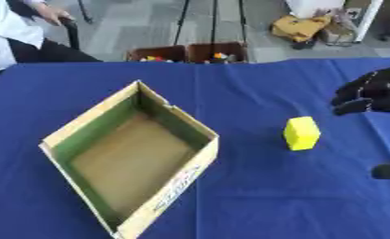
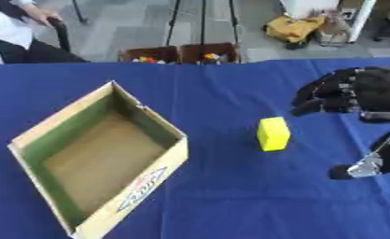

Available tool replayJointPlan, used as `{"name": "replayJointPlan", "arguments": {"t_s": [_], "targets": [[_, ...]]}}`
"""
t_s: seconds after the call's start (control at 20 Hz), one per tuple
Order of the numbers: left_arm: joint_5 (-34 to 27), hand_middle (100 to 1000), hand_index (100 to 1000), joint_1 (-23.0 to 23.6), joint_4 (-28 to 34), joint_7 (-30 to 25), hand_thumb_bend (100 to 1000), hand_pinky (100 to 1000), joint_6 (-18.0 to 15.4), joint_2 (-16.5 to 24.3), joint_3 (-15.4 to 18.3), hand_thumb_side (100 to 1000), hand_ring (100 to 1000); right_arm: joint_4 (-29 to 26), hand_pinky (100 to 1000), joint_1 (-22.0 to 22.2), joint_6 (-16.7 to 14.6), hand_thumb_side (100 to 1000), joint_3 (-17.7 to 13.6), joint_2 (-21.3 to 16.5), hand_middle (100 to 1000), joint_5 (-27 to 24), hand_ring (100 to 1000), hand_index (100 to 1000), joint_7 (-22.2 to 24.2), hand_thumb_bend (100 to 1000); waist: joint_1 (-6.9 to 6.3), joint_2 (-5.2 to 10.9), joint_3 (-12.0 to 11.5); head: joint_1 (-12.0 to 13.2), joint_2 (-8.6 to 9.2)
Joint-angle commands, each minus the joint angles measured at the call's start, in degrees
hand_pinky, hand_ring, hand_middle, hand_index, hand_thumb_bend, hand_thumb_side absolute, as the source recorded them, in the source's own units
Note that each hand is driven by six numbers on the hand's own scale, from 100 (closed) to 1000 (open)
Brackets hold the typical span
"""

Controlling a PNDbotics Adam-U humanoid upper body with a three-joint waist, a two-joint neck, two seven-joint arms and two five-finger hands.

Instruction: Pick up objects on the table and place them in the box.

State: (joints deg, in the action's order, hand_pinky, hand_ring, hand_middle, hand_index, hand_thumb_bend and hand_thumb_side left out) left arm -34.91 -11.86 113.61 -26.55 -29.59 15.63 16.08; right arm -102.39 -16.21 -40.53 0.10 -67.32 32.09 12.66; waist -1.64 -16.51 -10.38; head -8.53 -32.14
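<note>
A yellow block (image 1: 301, 133) stands upright on the blue table (image 1: 255, 200), right of centre. An open cardboard box (image 1: 131, 158) with nothing inside sits to its left, one corner pointing away from me. My right hand (image 2: 345, 91) hovers above the table to the upper right of the block, apart from it, fingers half curled and holding nothing. Its thumb tip (image 2: 358, 168) shows lower at the right edge. The left hand appears in neither view.
Beyond the table's far edge stand two brown bins (image 1: 188, 52) with small coloured items. A yellow bag (image 1: 300, 27) lies on the floor at the back right. A person sits at the far left, away from the table.
</note>
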Motion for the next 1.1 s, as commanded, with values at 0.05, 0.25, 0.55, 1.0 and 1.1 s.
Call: {"name": "replayJointPlan", "arguments": {"t_s": [0.05,0.25,0.55,1.0,1.1], "targets": [[-0.12,878,967,-0.69,0.98,-0.23,100,749,0.33,0.75,-0.02,1000,738,1.05,813,-2.12,1.42,604,-0.39,-0.67,826,-1.50,883,922,0.09,568,1.02,0.63,-0.04,-0.40,0.60],[-0.02,878,967,-0.87,0.98,-0.36,100,750,0.68,0.65,-0.10,1000,738,2.91,815,-4.39,3.44,598,0.42,-0.03,814,-2.55,880,917,0.77,561,1.11,0.57,0.00,-0.67,0.56],[-0.09,879,968,-0.97,0.98,-0.66,100,751,1.11,0.46,-0.44,1000,738,6.32,831,-7.64,5.79,584,2.39,1.50,784,-3.91,878,903,3.03,551,1.20,0.60,-0.58,-1.78,0.75],[-0.17,880,968,-0.92,0.98,-1.05,100,752,1.51,0.27,-0.56,1000,739,14.59,836,-14.77,6.32,542,6.02,5.25,746,-4.48,863,882,7.93,539,1.32,0.59,-1.08,-2.51,1.10],[-0.14,880,968,-0.93,0.98,-1.16,100,752,1.60,0.19,-0.62,1000,739,16.24,837,-16.06,6.29,538,6.46,6.11,745,-4.61,863,880,9.05,537,1.32,0.53,-1.18,-2.67,1.17]]}}
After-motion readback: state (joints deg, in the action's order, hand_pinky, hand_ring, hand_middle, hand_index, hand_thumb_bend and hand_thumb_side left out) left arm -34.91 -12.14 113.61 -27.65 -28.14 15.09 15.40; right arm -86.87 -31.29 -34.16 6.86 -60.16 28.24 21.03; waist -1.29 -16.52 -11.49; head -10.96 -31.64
